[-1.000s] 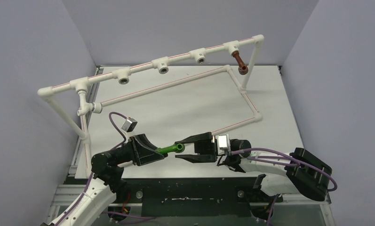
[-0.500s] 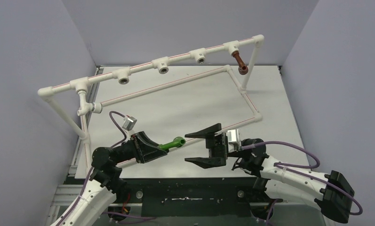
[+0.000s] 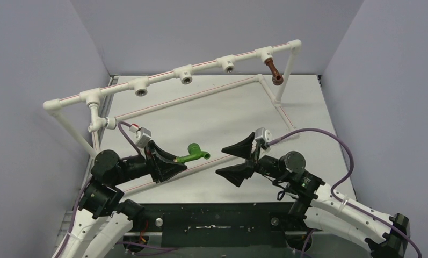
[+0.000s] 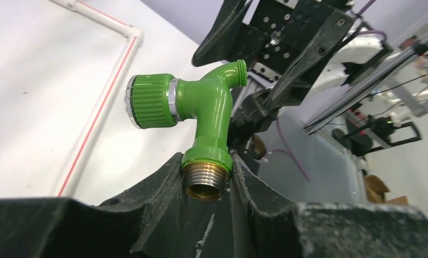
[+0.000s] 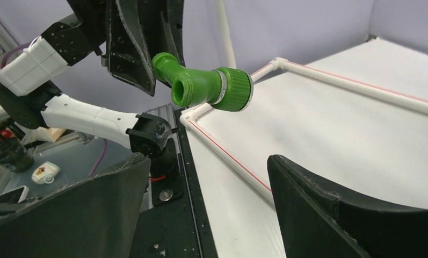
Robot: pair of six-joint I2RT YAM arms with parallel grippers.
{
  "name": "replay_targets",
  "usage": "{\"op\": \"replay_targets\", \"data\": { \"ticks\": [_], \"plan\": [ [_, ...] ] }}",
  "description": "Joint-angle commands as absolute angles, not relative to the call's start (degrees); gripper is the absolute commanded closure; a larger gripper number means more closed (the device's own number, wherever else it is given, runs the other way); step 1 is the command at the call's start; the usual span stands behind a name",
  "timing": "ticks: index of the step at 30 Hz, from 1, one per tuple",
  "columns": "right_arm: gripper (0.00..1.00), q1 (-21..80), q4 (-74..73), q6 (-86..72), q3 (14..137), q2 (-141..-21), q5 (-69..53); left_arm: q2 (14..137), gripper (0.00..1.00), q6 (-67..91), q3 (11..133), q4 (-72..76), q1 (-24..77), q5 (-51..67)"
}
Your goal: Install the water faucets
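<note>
Left side: the white pipe frame (image 3: 163,75) stands on the worktop (image 3: 211,113), its left post close to the worktop's left edge and the grey side wall. Along the upper rail, tee sockets (image 3: 186,76) face forward with open mouths.

Left claw (image 3: 179,163): closed narrow on the green faucet (image 3: 193,153). The brass threaded end is pinched between the two black fingers, as seen in the left wrist view. The faucet is held in the air above the near part of the worktop, over the frame's low front pipe, and points toward the right claw.

Green faucet, appearance: a bright green plastic body with one bend. A ribbed round cap with a silver ring sits on one side. A short spout with a threaded lip is set at the far end.

Right claw (image 3: 222,161): spread wide and holding nothing, with its fingers aimed at the faucet. A gap is seen between the faucet and both fingers, so no contact is recorded.

Right end of the rail: the reddish-brown faucet (image 3: 274,72) hangs from the last tee, spout down, just beside the frame's right post.

Room: bare worktop lies inside the frame's floor loop, between the claws and the raised rail. The right wall is well apart from the right claw.
</note>
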State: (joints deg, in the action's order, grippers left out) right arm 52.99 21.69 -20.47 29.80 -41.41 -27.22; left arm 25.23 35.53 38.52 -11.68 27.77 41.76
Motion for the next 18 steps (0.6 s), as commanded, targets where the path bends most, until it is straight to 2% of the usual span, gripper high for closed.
{"op": "replay_targets", "data": {
  "ticks": [1, 7, 13, 18],
  "plan": [
    [0.19, 52.1, 16.9, -30.3, 33.7, -40.3, -23.8, 26.1, 1.00, 21.1, 43.6, -19.8, 27.8, 37.5],
    [0.25, 51.2, 16.3, -42.8, 37.1, -45.3, -26.9, 23.9, 1.00, 9.3, 42.1, -16.2, 27.8, 34.1],
    [0.31, 49.8, 16.9, -52.3, 40.0, -50.1, -29.1, 20.3, 1.00, 0.6, 38.7, -13.5, 27.9, 36.4],
    [0.35, 49.0, 22.9, -61.9, 39.7, -53.7, -33.8, 17.9, 1.00, -5.9, 36.7, -13.1, 28.0, 36.6]
  ]
}}
